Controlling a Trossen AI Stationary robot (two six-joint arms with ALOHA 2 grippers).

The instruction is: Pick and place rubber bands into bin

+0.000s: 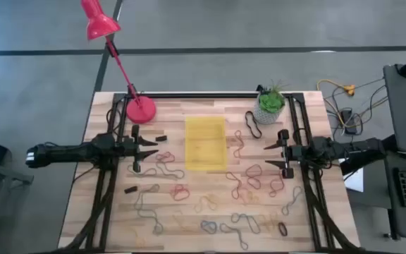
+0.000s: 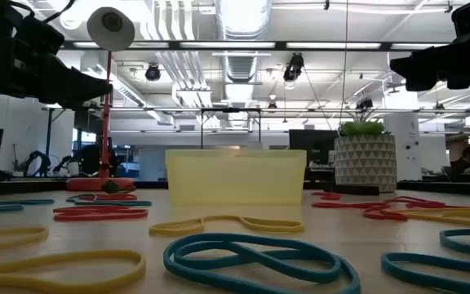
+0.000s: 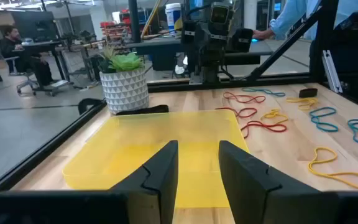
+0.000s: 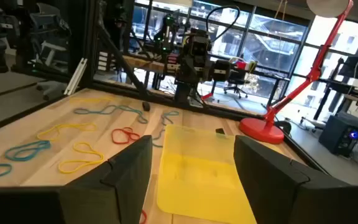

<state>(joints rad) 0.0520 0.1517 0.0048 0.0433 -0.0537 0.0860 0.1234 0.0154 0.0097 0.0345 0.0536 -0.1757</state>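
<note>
The yellow translucent bin [image 1: 205,143] rests flat on the wooden table's middle, toward the far side; it also shows low in the low view as the bin [image 2: 235,177]. Many rubber bands lie loose on the table, mostly nearer than the bin and to its right: a red one [image 1: 180,191], a teal one [image 2: 251,257], a yellow one [image 3: 334,168]. My left gripper [image 1: 152,149] hovers open just left of the bin, pointing at it. My right gripper [image 1: 268,156] hovers open to the bin's right, above some bands. Both hold nothing.
A red desk lamp stands with its base [image 1: 141,109] at the far left. A white ribbed plant pot [image 1: 270,107] stands at the far right, a black band [image 1: 252,125] beside it. Small black blocks [image 1: 162,138] [image 1: 130,189] lie on the left. Black frame rails run along the table's sides.
</note>
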